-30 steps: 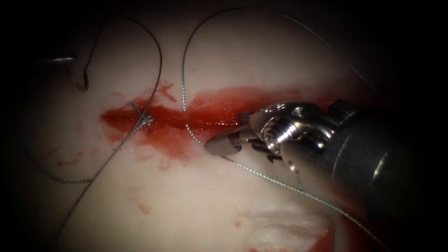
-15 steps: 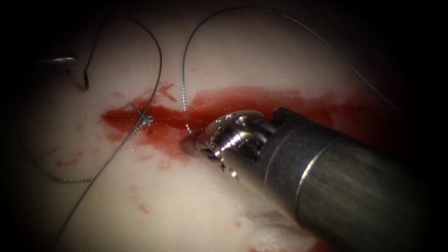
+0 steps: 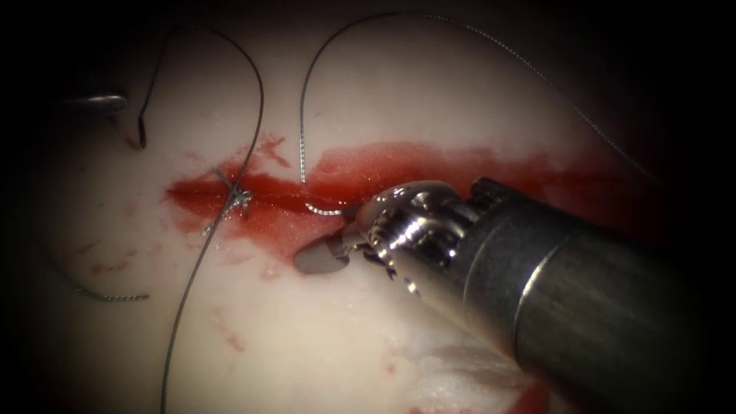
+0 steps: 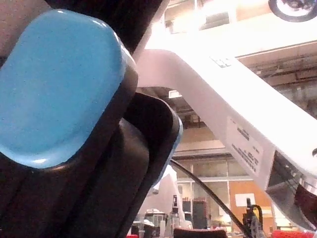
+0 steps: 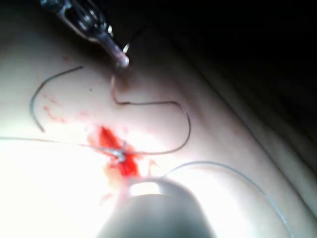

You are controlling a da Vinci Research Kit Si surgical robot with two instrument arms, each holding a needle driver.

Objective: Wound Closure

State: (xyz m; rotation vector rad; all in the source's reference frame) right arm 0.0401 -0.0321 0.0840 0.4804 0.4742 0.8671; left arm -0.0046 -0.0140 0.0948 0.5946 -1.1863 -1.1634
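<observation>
The tissue point(image 3: 399, 92) carries a level cut point(image 3: 276, 195) wet with red fluid point(image 3: 383, 165). A tied knot point(image 3: 239, 199) sits near the cut's left end; the right wrist view has the knot point(image 5: 119, 154) too. My right tool point(image 3: 328, 234) comes in from the right and lies on the cut's middle, jaws open, one flat jaw resting on the tissue just below the cut. A short curl of braided thread point(image 3: 322, 211) reaches its upper jaw. My left tool point(image 3: 96, 100) rests at the far upper left, also seen as left tool point(image 5: 94, 25). A dark strand's end point(image 3: 141, 139) lies by its tip.
The dark strand point(image 3: 261, 92) arches above the knot, then runs down past it to the lower left. Braided thread point(image 3: 303, 115) rises from the cut and sweeps off to the right. A loose thread piece point(image 3: 107, 296) lies at the left. A pale ragged patch point(image 3: 460, 368) sits below the right tool.
The right tool slid left along the cut, then drew back a little. The braided thread below the cut now curls toward its jaw. The dark strand's lower run swung right.
</observation>
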